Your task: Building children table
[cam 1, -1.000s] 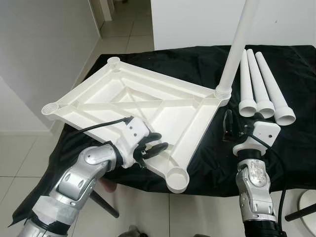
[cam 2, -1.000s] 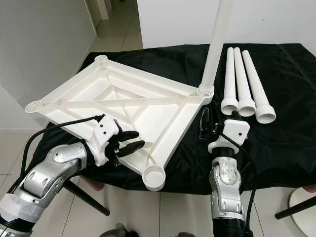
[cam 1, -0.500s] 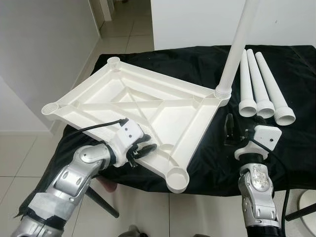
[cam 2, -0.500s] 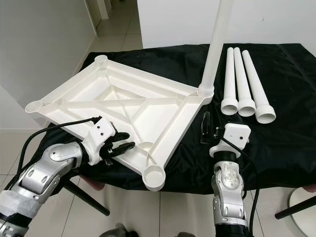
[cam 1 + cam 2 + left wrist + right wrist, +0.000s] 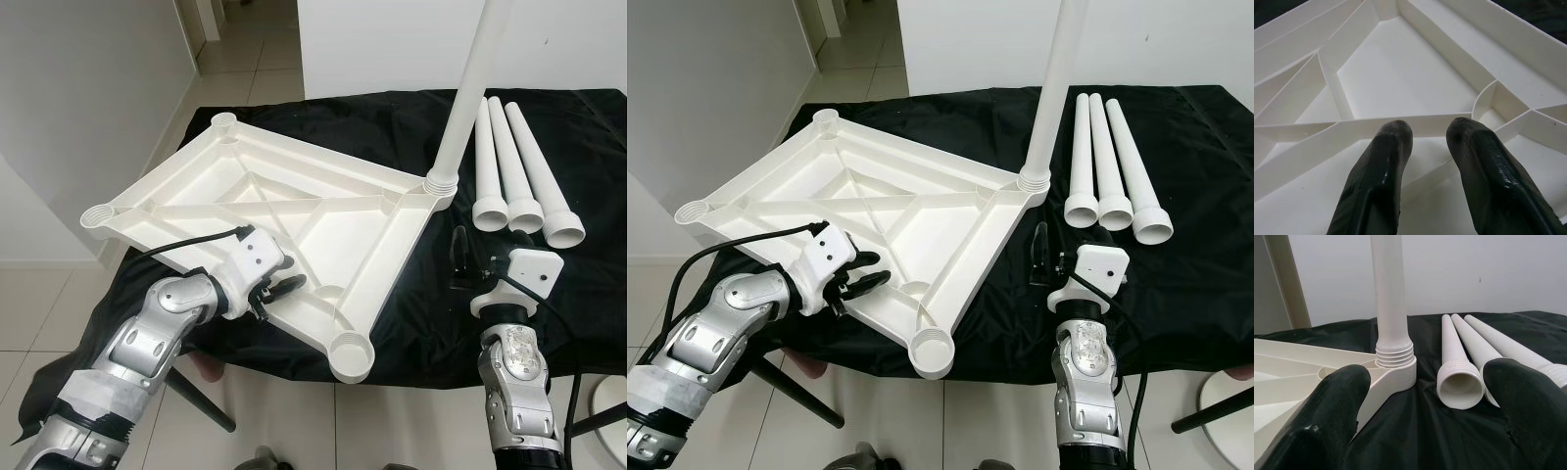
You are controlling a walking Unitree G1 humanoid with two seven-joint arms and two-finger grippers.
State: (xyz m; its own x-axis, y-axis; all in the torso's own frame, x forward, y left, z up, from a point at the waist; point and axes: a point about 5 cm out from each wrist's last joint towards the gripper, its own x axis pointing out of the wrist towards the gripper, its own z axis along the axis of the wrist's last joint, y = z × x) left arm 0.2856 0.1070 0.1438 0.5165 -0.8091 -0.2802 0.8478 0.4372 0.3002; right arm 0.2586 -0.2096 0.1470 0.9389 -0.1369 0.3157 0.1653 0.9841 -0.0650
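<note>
A black cloth (image 5: 392,323) covers the work surface. On it lies the upturned white tabletop (image 5: 284,211), 1 leg (image 5: 468,93) standing screwed in its far corner, 3 legs (image 5: 514,171) lying beside. The left gripper (image 5: 281,286) rests parted over the near rim; the right gripper (image 5: 468,262), spread wide, holds nothing.

Two jointed arms of brushed silver metal, each ending in a white plastic wrist block; a thin black cable loops to the left block; the left gripper (image 5: 279,289) and right gripper (image 5: 1046,257) carry long, glossy black fingers (image 5: 1382,172) with rounded tips.
</note>
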